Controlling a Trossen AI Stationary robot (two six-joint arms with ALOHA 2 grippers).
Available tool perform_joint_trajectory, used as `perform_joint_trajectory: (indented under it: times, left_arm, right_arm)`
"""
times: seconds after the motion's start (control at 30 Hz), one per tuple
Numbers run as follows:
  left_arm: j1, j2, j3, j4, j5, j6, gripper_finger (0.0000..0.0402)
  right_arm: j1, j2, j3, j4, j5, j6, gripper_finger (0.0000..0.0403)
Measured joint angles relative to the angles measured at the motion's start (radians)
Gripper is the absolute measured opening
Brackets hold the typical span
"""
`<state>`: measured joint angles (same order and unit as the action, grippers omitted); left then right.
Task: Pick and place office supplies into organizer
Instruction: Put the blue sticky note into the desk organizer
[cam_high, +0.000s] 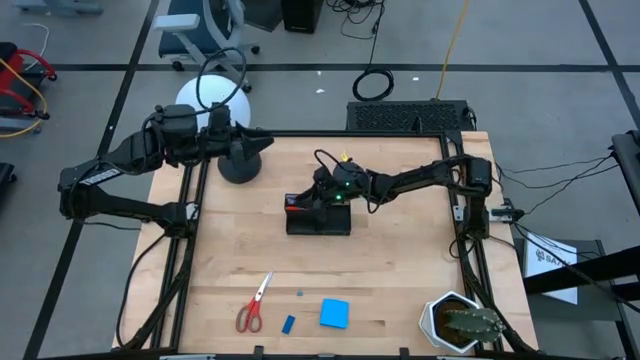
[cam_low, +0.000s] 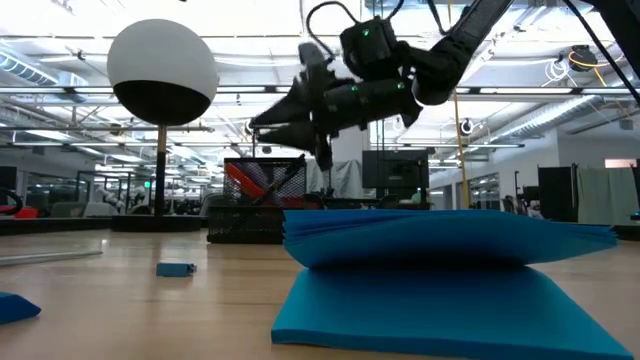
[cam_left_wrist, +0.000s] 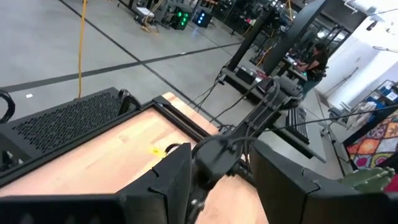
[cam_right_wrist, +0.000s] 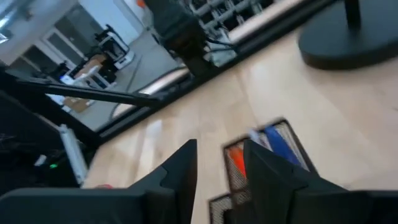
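Observation:
The black mesh organizer (cam_high: 320, 220) stands at the table's middle. An orange marker (cam_right_wrist: 235, 160) and a blue-purple pen (cam_right_wrist: 278, 144) lie inside it; the marker (cam_low: 245, 181) leans in its compartment. My right gripper (cam_high: 312, 196) (cam_right_wrist: 221, 167) hovers just above the organizer, open, with nothing between its fingers. Red-handled scissors (cam_high: 253, 303), a small blue eraser (cam_high: 288, 324) and a blue notepad (cam_high: 334, 313) lie flat near the table's front edge. My left gripper (cam_high: 262, 140) (cam_left_wrist: 224, 180) waits raised at the far left, open.
A lamp's round black base (cam_high: 238, 165) stands at the far left beside my left gripper, its white globe (cam_low: 162, 75) above. A potted cactus (cam_high: 462, 325) stands at the near right corner. Bare wood lies between the organizer and the front items.

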<state>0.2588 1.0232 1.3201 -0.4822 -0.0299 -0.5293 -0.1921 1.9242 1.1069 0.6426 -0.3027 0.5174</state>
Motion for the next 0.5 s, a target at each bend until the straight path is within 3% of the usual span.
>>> perform_joint_trajectory:
  times: [0.27,0.5]
  left_arm:
    - [-0.001,0.000,0.000,0.001,0.005,-0.011,0.0168]
    - [-0.025,-0.001,0.000,0.006,0.069,-0.029,0.0168]
  right_arm:
    - [0.005,-0.113,0.000,0.003,0.011,-0.089,0.0115]
    - [0.007,-0.233,0.000,-0.009,0.018,-0.096,0.0113]
